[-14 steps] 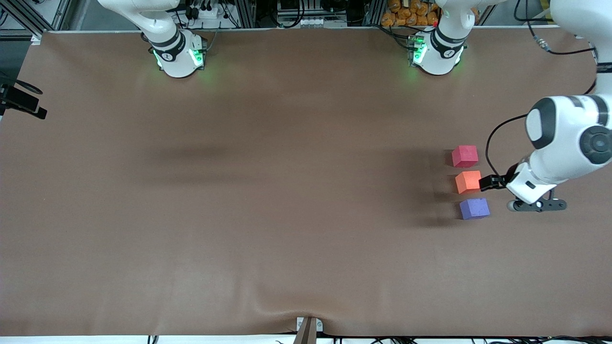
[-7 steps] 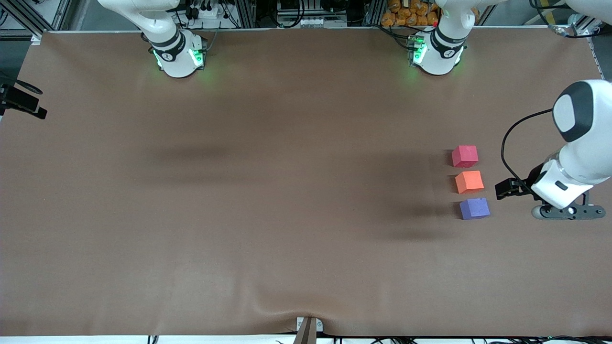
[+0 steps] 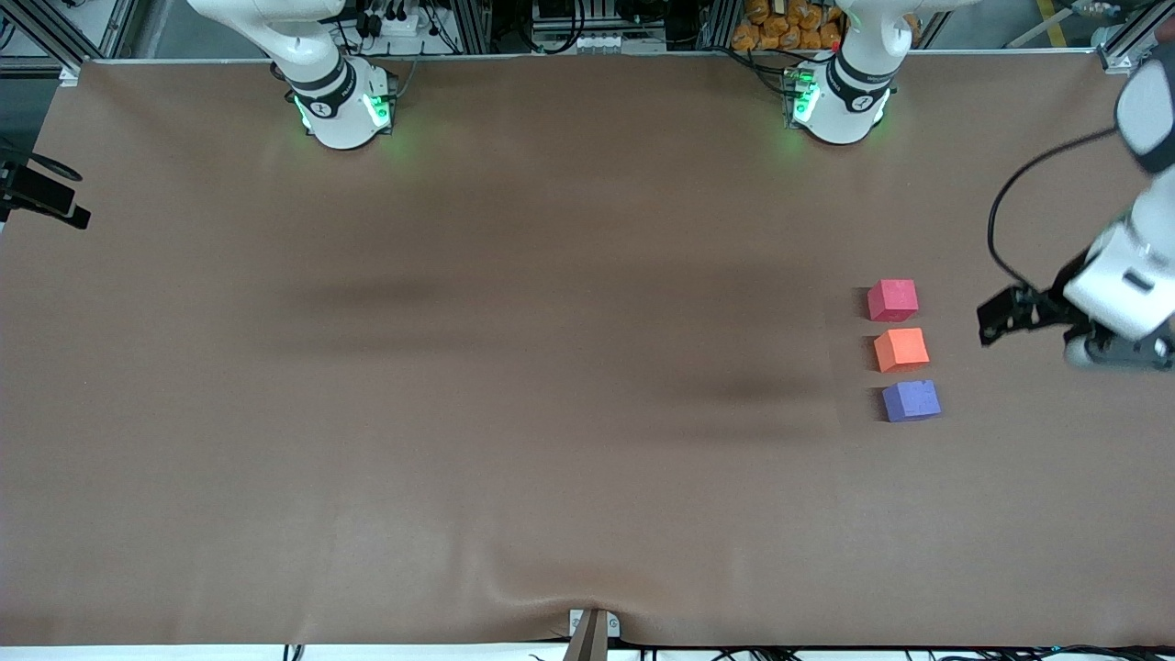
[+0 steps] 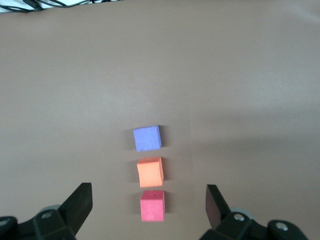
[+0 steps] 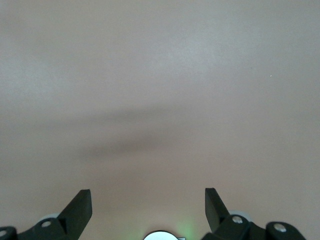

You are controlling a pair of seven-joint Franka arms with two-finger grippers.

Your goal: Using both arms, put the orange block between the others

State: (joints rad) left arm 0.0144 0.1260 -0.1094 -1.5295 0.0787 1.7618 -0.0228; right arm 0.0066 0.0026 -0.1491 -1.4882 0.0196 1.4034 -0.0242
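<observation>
The orange block (image 3: 900, 349) lay on the brown counter (image 3: 514, 386) between the pinkish-red cube (image 3: 892, 300) and the purple-blue cube (image 3: 911, 400), the three in a short row, none of them held. Judged from this, the placement was done. The left end effector (image 3: 991, 321), fingers spread and empty, hung over bare counter beside the orange block, toward the left arm's end. The right end effector (image 5: 147, 210), likewise spread and empty, waited over bare counter, well apart from the orange block.
</observation>
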